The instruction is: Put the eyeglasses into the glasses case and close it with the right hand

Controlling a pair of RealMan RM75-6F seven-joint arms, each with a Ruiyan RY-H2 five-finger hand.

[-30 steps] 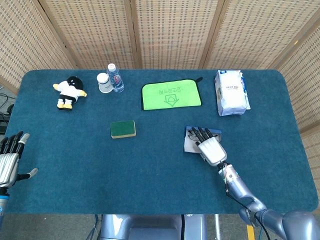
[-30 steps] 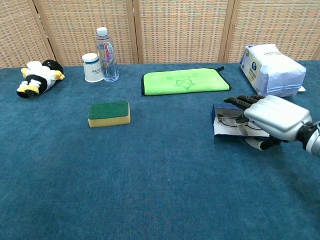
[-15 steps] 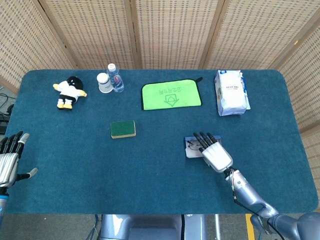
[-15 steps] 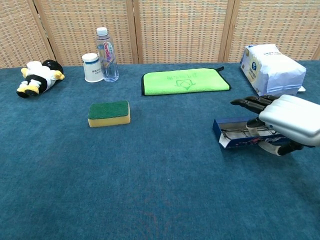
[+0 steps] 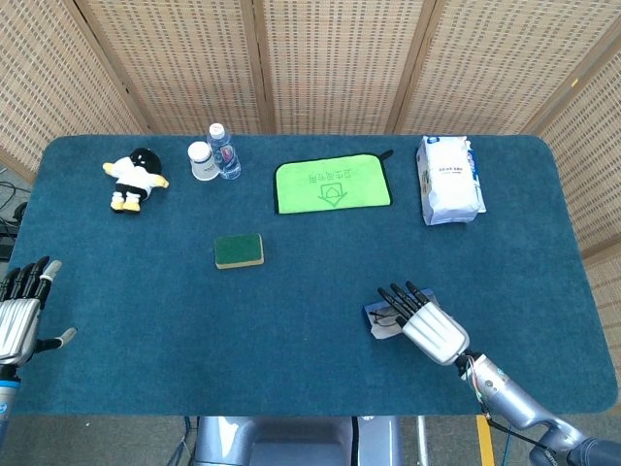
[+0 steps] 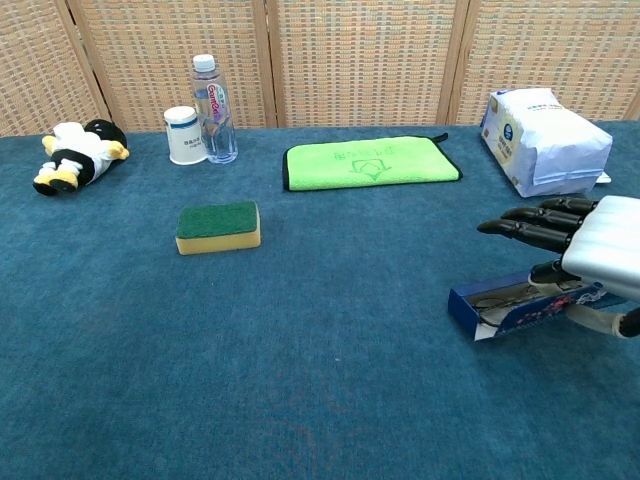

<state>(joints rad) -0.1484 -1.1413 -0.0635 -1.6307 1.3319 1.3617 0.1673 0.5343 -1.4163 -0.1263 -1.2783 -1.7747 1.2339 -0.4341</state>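
Chest view shows the eyeglasses [image 6: 505, 296] inside the open glasses case [image 6: 520, 309]; overhead they're mostly hidden. Right hand [image 6: 585, 250] holds the case from above, fingers extended. Left hand [image 5: 17, 316] spread, empty.

The right hand [image 5: 430, 326] now sits nearer the table's front edge and further right than a second ago, its dark fingers [image 6: 530, 228] extended. The glasses case [image 6: 520, 307], with the eyeglasses [image 6: 505, 296] inside, has come along under the hand, shifting from the middle right toward the near right corner, and lies more tilted.
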